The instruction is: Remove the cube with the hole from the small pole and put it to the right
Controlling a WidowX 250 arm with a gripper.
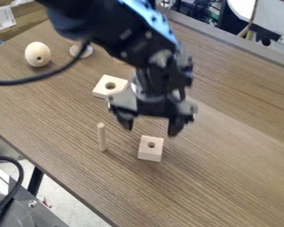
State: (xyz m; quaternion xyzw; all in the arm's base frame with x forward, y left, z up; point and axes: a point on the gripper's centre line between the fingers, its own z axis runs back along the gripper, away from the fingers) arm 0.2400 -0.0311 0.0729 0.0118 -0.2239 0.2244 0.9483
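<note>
One wooden cube with a hole [150,149] sits directly on the worktop [227,177], to the right of the small pole [101,137] in the camera view and apart from it. The pole, a plain round dowel of pale wood, stands upright on the same surface. Over these two hangs the black end effector [151,127], open, its two fingers pointing down and spread well apart; in the view it lies just above the cube.

The worktop is brown with a fine, streaky wood grain that runs at a slant across the view. Farther up it lies a flat square block [110,85] of light wood with a round hole, partly hidden by the end effector. Toward the upper left are an egg-shaped wooden piece [37,54] with a small dark hole and a rounded light piece [74,50], which a black cable [41,78] from the arm partly covers.

Around the worktop, the room shows at the corners. A cardboard box [27,16] with a white label is at the upper left, and a grey strip [239,41] runs along the far edge, with tangled wires [199,9] beyond it. At the lower left, past the near edge, are a pale speckled floor [70,204], a black leg [35,181] and grey metal equipment [34,215] with another dark cable [15,188].
</note>
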